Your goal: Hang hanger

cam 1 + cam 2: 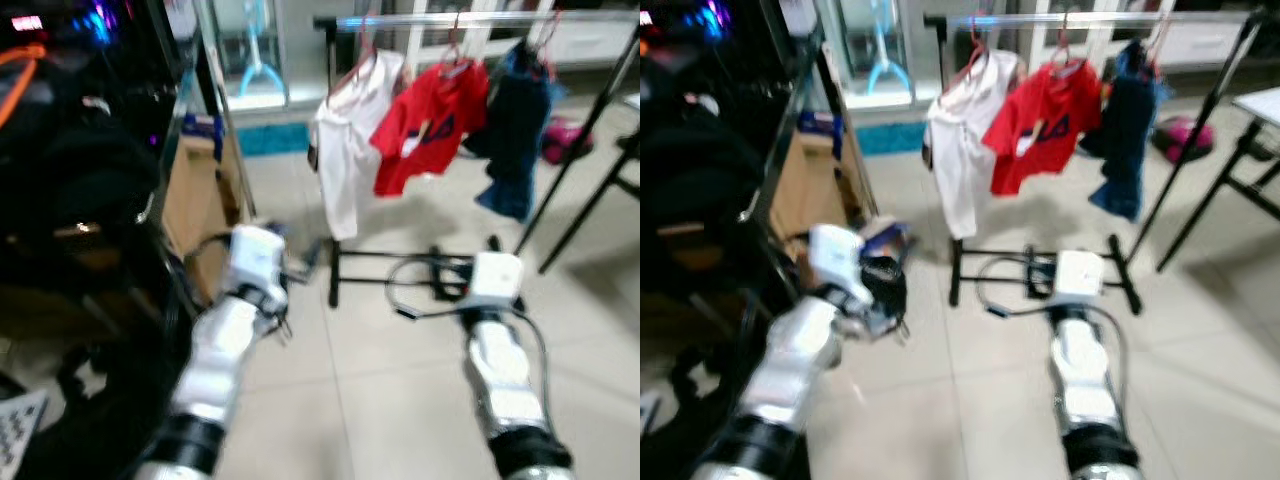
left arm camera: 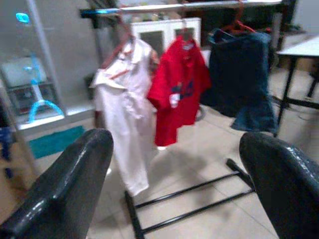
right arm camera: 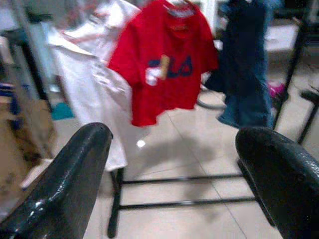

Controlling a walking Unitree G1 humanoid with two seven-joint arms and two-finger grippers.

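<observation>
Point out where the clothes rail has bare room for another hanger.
The rail looks bare right of the dark blue garment. Left of that it is crowded: white shirt, red T-shirt and blue garment hang close together. Both grippers' fingers are spread, empty.

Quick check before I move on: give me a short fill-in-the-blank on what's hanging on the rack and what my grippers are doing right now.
1. The garment hanging between the white shirt and the dark blue garment is coloured ____.
2. The clothes rail carries ____ garments.
3. The left gripper and the right gripper both have their fingers ____, holding nothing.
4. The rack stands on a floor of pale ____.

Missing words: red; three; open; tiles
</observation>
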